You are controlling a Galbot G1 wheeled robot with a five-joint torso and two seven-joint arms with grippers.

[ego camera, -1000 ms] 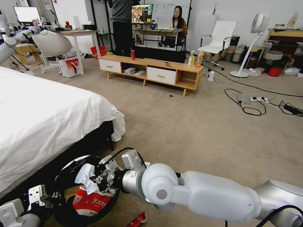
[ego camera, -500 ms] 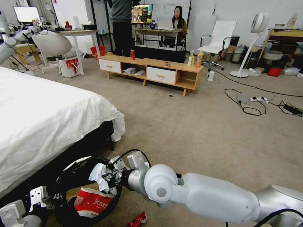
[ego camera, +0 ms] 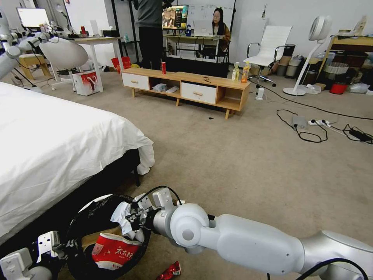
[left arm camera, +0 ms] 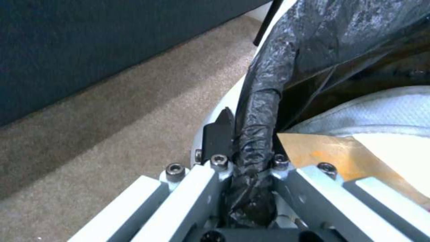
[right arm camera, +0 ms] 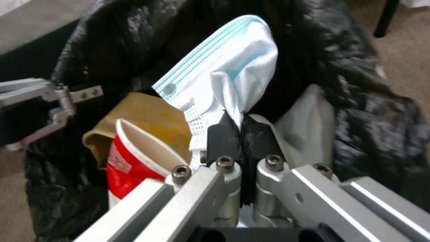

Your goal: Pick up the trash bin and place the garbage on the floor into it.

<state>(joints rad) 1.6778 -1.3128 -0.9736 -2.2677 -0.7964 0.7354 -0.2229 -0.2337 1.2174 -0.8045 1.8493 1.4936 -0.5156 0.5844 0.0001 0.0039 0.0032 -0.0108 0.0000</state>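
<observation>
Trash bin (ego camera: 83, 227) unmoved, right end effector (ego camera: 134, 221) with face mask (right arm camera: 224, 77) lower.

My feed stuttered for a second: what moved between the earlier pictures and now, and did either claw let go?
The right claw carried the white face mask lower and to the right over the trash bin, still pinching it. Nothing was released. The left claw stays clamped on the bin's black-lined rim. The red-and-white snack packet and brown paper bag remain inside; the crushed red piece still lies on the floor.

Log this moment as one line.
left gripper: shut on trash bin rim | right gripper: shut on face mask, over bin | red scrap: on floor
</observation>
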